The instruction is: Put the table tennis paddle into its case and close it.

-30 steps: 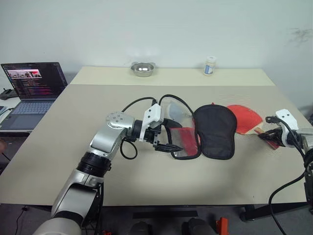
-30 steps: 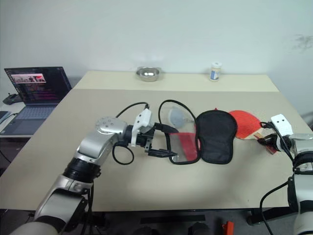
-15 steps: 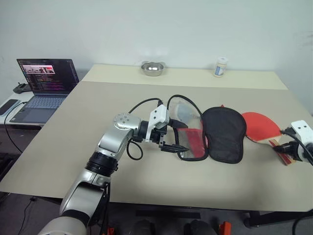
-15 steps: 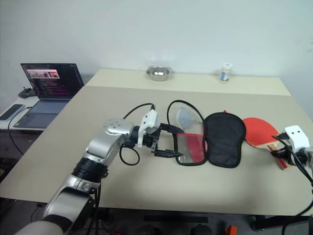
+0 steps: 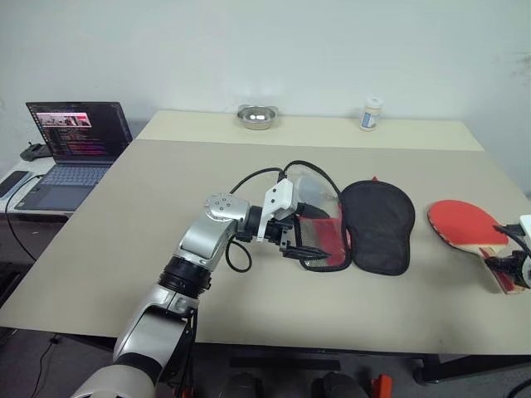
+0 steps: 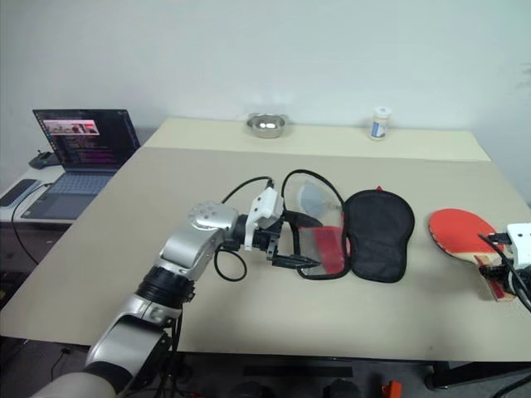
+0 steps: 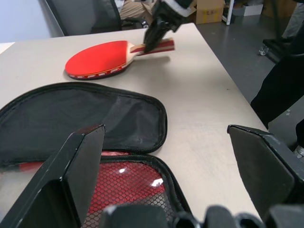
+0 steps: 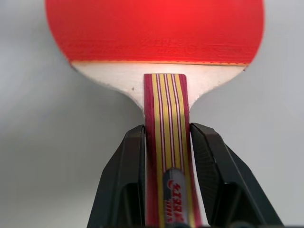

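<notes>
The case point(image 5: 377, 224) lies unzipped and spread in the middle of the table, black half to the right, red mesh half point(image 5: 325, 242) to the left. My left gripper point(image 5: 309, 235) is open, its fingers straddling the mesh half's left edge, seen close in the left wrist view point(image 7: 173, 161). The table tennis paddle point(image 5: 460, 224) lies flat near the table's right edge, red face up, clear of the case. My right gripper point(image 8: 167, 156) is shut on its striped wooden handle point(image 8: 166, 109), also seen from the head point(image 5: 508, 267).
A laptop point(image 5: 70, 141) sits on a side desk at the left. A metal bowl point(image 5: 256, 116) and a small white bottle point(image 5: 372, 113) stand at the table's far edge. The right table edge point(image 5: 518, 186) runs just beside the paddle.
My right gripper has dragged the paddle away from the case, toward the near right of the table. The left gripper has stayed at the case. The head camera has shifted.
</notes>
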You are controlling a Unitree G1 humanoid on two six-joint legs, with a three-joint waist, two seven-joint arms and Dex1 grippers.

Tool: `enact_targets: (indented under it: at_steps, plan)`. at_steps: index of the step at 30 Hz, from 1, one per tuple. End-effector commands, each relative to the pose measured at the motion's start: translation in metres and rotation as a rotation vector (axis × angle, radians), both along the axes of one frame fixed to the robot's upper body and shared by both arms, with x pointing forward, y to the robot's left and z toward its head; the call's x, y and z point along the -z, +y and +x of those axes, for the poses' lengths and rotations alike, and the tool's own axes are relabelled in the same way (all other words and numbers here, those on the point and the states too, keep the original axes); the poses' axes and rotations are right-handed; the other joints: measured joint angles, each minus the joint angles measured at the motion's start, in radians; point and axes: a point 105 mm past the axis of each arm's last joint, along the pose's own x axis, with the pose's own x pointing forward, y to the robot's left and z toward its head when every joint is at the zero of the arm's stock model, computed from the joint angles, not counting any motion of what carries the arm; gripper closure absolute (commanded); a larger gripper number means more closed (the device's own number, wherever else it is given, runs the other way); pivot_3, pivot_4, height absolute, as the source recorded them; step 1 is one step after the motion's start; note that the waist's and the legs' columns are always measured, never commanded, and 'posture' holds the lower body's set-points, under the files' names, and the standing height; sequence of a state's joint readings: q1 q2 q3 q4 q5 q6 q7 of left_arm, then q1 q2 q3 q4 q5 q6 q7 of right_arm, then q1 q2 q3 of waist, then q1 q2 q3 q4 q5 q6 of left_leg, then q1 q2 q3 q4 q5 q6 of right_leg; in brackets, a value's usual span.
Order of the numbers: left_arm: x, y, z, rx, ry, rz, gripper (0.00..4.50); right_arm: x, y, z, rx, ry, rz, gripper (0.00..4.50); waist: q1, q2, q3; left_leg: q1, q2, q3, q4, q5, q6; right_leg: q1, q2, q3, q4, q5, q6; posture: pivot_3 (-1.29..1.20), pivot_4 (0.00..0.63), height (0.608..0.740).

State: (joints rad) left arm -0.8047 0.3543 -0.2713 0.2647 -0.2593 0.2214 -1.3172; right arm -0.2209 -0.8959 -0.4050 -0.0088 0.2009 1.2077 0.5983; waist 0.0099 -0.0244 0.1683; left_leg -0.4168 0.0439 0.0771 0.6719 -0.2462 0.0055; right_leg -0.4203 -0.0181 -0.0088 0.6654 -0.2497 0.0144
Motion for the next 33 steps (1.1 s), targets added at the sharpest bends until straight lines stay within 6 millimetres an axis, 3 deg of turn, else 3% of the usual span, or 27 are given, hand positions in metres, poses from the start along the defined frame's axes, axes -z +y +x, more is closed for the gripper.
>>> enact_targets:
  at_steps: [1,7,15,21,24,29,33]
  plan:
    - [-0.011,-0.002,-0.003,0.008,-0.042,-0.018,0.00,-0.004,0.022,-0.013,-0.037,-0.012,0.029,3.08,-0.002,0.000,0.000,0.000,0.000,0.000,0.000,0.000,0.000,0.000,0.000,0.000,0.000,0.000,0.000,0.00,0.150,0.740]
    - [-0.011,-0.001,-0.003,0.010,-0.040,-0.013,0.00,0.002,0.027,-0.012,-0.018,-0.009,0.052,1.08,-0.015,0.000,0.000,0.001,0.000,0.000,0.002,0.000,0.000,0.001,0.000,0.000,0.001,0.000,0.001,0.00,0.150,0.740]
    - [-0.008,0.004,-0.001,0.004,-0.037,0.006,0.00,0.003,0.025,0.010,0.009,-0.067,0.067,1.08,-0.016,0.000,0.000,0.001,0.001,0.000,0.001,0.000,0.000,0.000,0.001,0.000,0.001,0.000,0.001,0.00,0.150,0.740]
    - [-0.007,0.007,0.000,-0.014,-0.045,0.012,0.00,0.021,0.032,0.012,0.003,-0.020,0.080,1.08,-0.015,0.000,0.000,0.001,0.001,0.000,0.001,0.000,0.000,0.001,0.001,0.000,0.000,0.000,0.001,0.00,0.150,0.740]
    - [-0.007,0.009,0.000,-0.022,-0.049,0.007,0.00,0.024,0.033,0.014,0.006,-0.019,0.083,1.68,-0.016,0.000,-0.001,0.001,0.001,0.000,0.002,0.000,0.000,0.001,0.002,0.001,0.001,0.000,0.001,0.00,0.150,0.740]
    - [-0.011,0.012,-0.002,-0.023,-0.039,-0.011,0.00,0.025,0.033,0.019,0.045,-0.046,0.091,3.35,-0.018,-0.002,-0.002,0.001,0.001,0.000,0.004,0.000,0.000,0.002,0.001,0.001,0.001,0.001,0.002,0.00,0.150,0.740]
    - [-0.018,0.013,-0.003,-0.020,-0.034,-0.053,0.00,0.019,0.033,0.026,0.089,-0.097,0.123,3.43,-0.020,-0.005,-0.003,0.002,0.001,0.001,0.004,0.000,0.001,0.002,0.001,0.001,0.001,0.002,0.003,0.00,0.150,0.740]
